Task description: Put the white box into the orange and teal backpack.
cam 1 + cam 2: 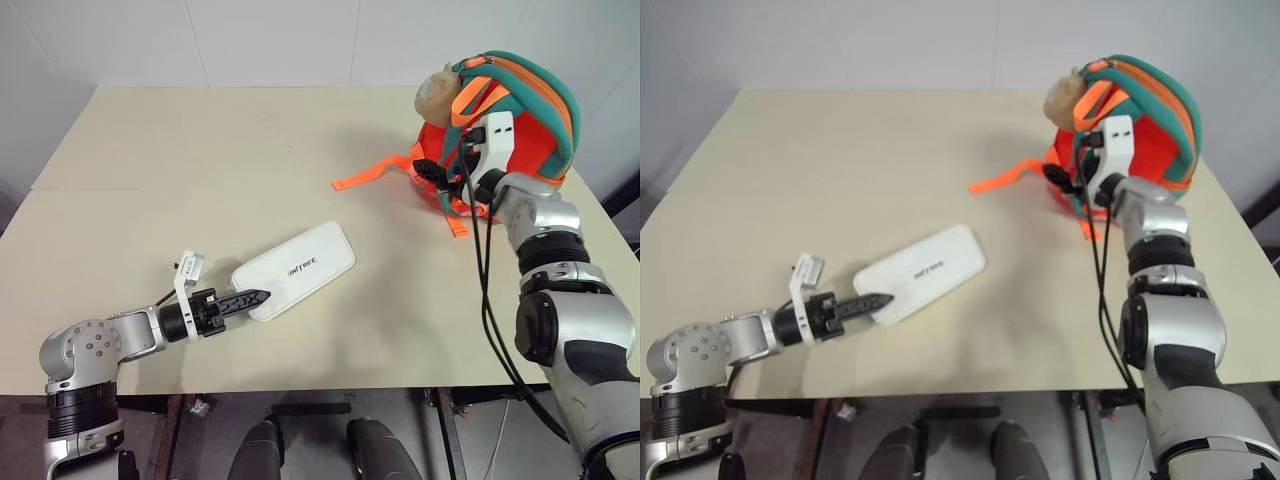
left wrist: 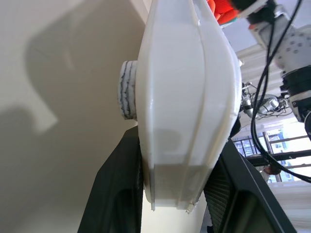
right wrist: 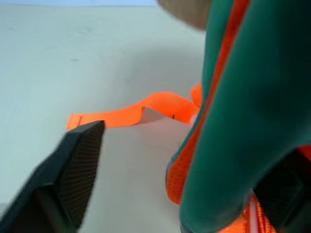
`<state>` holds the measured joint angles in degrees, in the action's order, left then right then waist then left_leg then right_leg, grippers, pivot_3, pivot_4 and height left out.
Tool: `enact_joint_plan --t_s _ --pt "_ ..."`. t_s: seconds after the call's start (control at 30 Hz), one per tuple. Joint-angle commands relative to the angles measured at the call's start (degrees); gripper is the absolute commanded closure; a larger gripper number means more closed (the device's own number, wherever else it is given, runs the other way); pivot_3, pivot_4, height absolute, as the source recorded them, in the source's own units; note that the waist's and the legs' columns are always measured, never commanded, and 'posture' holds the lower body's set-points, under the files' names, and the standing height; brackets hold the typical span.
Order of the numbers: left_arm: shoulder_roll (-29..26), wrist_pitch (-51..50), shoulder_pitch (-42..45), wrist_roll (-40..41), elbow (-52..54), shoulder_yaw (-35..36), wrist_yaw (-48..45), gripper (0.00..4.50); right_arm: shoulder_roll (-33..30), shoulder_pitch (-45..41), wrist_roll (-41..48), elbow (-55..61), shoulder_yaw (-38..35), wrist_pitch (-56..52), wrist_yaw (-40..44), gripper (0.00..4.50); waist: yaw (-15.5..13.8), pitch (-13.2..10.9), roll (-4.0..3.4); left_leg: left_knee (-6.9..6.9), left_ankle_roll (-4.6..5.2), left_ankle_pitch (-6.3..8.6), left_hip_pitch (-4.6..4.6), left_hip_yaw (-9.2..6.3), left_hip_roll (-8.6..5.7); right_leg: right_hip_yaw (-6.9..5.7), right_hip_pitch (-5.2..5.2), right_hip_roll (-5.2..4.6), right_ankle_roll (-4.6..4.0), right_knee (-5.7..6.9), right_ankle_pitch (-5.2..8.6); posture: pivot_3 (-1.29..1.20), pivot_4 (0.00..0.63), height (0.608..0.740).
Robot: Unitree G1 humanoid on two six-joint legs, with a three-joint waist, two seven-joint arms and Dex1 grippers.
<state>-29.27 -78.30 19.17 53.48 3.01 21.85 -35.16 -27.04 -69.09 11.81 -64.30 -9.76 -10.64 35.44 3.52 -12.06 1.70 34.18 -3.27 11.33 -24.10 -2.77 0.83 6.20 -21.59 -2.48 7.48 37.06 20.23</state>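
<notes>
The white box (image 1: 298, 268) lies flat near the table's front, its lettered lid facing up. My left gripper (image 1: 248, 298) is shut on its near end. In the left wrist view the box (image 2: 184, 107) sits edge-on between the two black fingers (image 2: 116, 194). The orange and teal backpack (image 1: 535, 110) stands at the far right of the table, with a tan plush head (image 1: 440, 95) on its left side. My right gripper (image 1: 432, 172) is at the backpack's left face. It is open, with one finger (image 3: 77, 165) clear of the fabric and the teal trim (image 3: 243, 97) between the jaws.
An orange webbing strap (image 1: 365, 178) trails from the backpack leftward across the beige table (image 1: 200, 160). Bare tabletop lies between the box and the backpack. The table's right edge runs close behind the backpack.
</notes>
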Motion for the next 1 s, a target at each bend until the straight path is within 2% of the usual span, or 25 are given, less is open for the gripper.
enact_joint_plan --t_s 0.03,0.27,0.33,0.5,0.63,0.73,0.87,1.0 --pt "-0.1 0.8 0.4 -0.5 -0.7 0.1 1.6 3.21 0.6 -0.6 1.4 1.0 -2.0 4.2 2.6 1.54 0.0 0.0 0.00 0.00 0.00 0.00 0.00 0.00 0.00 0.00 0.00 0.00 0.00 0.01 0.00 0.00 0.150 0.740" --pt "-1.0 2.6 0.9 -1.2 -2.5 0.4 1.6 3.21 1.9 0.9 5.2 5.2 -3.7 0.6 11.2 3.88 0.8 0.0 0.00 0.01 -0.03 -0.02 0.03 -0.01 0.02 -0.01 0.00 0.03 0.00 0.12 0.00 0.00 0.150 0.740" --pt "-1.3 3.6 1.5 -1.6 -3.5 0.3 1.4 3.21 2.4 1.8 7.0 8.6 -3.9 -2.6 13.6 4.36 1.1 0.0 0.00 0.03 -0.04 -0.03 0.03 -0.03 0.02 -0.02 0.00 0.02 0.01 0.17 0.00 0.00 0.150 0.740" --pt "-2.1 6.3 2.9 -2.8 -6.2 -0.2 1.0 3.21 3.0 5.8 13.7 23.0 -3.7 -15.7 19.7 4.36 1.4 0.0 -0.01 0.06 -0.08 -0.06 0.05 -0.07 0.05 -0.02 -0.04 0.08 0.00 0.34 0.00 0.00 0.150 0.740" --pt "-4.3 11.1 5.0 -5.2 -11.6 0.5 -0.1 3.21 -1.0 15.3 33.2 53.9 -1.7 -45.6 25.4 4.36 1.2 0.0 -0.03 0.02 -0.12 -0.05 0.00 -0.22 0.10 -0.10 -0.10 0.10 -0.05 0.37 0.04 0.00 0.150 0.740" --pt "-5.6 13.6 5.8 -6.2 -14.6 0.3 -0.9 3.21 -2.6 18.1 44.8 64.6 -4.4 -59.4 22.4 4.36 1.5 0.0 -0.05 -0.09 -0.14 -0.03 -0.02 -0.19 0.13 -0.08 -0.22 0.09 -0.12 0.40 0.08 0.00 0.150 0.740" --pt "-6.8 16.9 6.6 -7.8 -18.8 0.1 -2.1 3.21 -3.0 19.6 59.9 70.5 -9.0 -72.5 15.4 4.36 1.2 0.0 0.00 -0.06 -0.12 -0.04 0.01 -0.18 0.14 -0.06 -0.26 0.08 -0.16 0.46 0.10 0.00 0.150 0.740" --pt "-7.6 20.2 5.9 -9.1 -21.8 0.1 -3.6 3.21 -10.2 26.2 78.8 74.5 -8.3 -78.5 8.9 4.36 0.6 0.0 0.05 -0.04 -0.02 -0.03 -0.01 -0.19 0.07 -0.08 -0.16 -0.08 -0.16 0.32 0.10 0.00 0.150 0.740"
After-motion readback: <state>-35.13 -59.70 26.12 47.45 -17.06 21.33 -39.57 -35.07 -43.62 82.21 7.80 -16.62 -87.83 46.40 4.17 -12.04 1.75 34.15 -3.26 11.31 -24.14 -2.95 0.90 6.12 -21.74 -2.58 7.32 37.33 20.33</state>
